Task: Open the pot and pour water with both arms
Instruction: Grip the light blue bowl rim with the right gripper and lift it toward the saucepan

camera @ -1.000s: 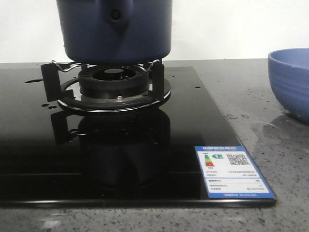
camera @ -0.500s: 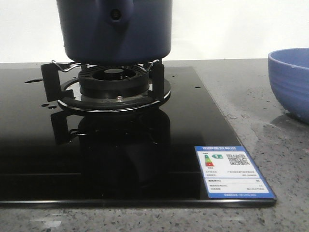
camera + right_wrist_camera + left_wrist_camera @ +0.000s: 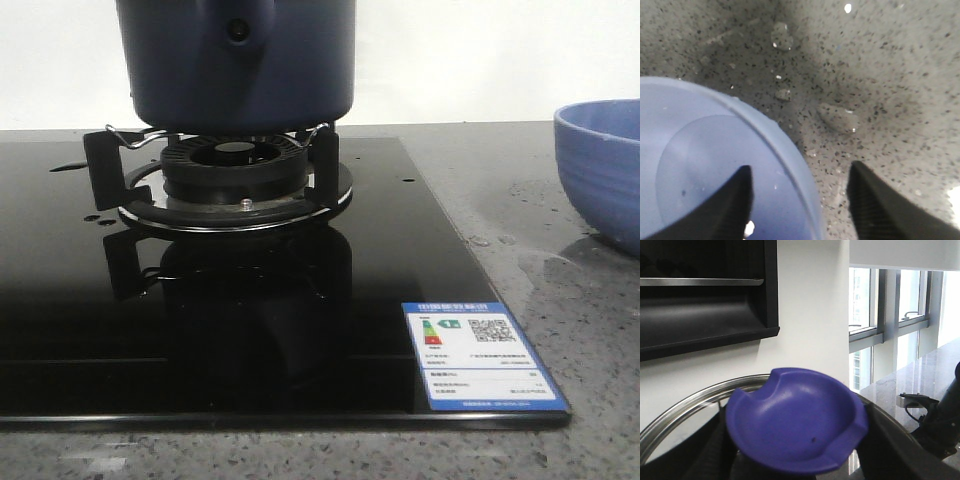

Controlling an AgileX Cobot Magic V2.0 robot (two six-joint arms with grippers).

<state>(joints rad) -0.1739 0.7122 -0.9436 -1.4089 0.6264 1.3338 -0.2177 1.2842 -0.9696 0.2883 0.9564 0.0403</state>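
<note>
The dark navy pot [image 3: 240,60] stands on the burner's support [image 3: 235,165] at the back left, its handle stub with the round hole facing me. Its top is cut off by the view. In the left wrist view a blue-violet dished lid knob [image 3: 795,420] fills the space between my left gripper's dark fingers [image 3: 795,465], with the lid's steel rim [image 3: 685,402] behind it; the lid is tilted toward the wall. My right gripper [image 3: 800,200] is open, straddling the periwinkle bowl's rim [image 3: 775,145], one finger inside and one outside. Neither gripper shows in the front view.
The black glass hob [image 3: 400,230] carries a blue energy label [image 3: 480,355] at its front right corner. The periwinkle bowl [image 3: 600,170] sits on the speckled grey counter [image 3: 530,270] at the right, with water drops near it. A range hood [image 3: 700,300] and windows [image 3: 890,305] show beyond the lid.
The dark reflection in the hob glass has shifted a little. The pot and the bowl have stayed in place.
</note>
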